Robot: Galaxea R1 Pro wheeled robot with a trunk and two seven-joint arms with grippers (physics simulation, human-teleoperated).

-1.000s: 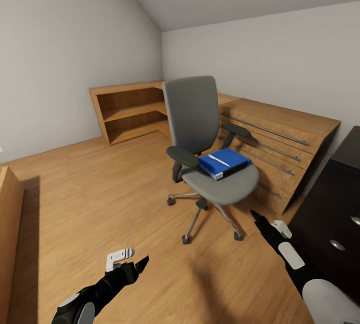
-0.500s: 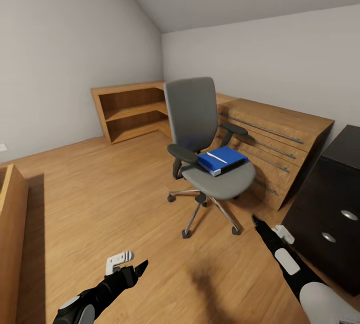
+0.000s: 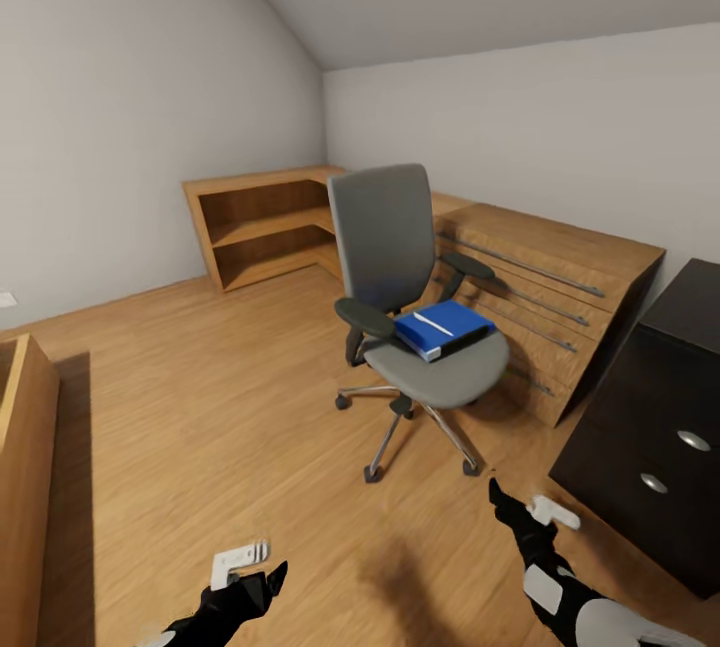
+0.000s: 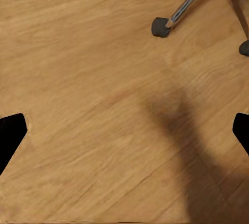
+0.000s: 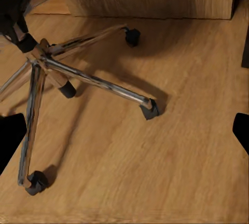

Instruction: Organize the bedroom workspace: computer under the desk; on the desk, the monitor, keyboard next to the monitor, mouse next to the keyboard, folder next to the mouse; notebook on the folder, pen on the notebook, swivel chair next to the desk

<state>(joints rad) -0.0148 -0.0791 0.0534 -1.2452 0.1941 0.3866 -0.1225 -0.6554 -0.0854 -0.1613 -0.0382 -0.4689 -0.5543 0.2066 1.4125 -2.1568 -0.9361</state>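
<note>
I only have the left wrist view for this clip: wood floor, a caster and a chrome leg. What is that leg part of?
Observer: The swivel chair, standing ahead of the robot in the head view.
Operator: Anything on its seat?
Observer: Yes, the folder lies flat on the seat, with a thin white object on it.
Operator: Is the right gripper holding anything?
Observer: No. The right gripper hangs low over the floor, open and empty, short of the chair's base.

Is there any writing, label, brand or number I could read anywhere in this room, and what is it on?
None can be read.
The blue folder on the swivel chair carries a plain white stripe, no letters.
The dark cabinet shows round knobs, no labels.
</note>
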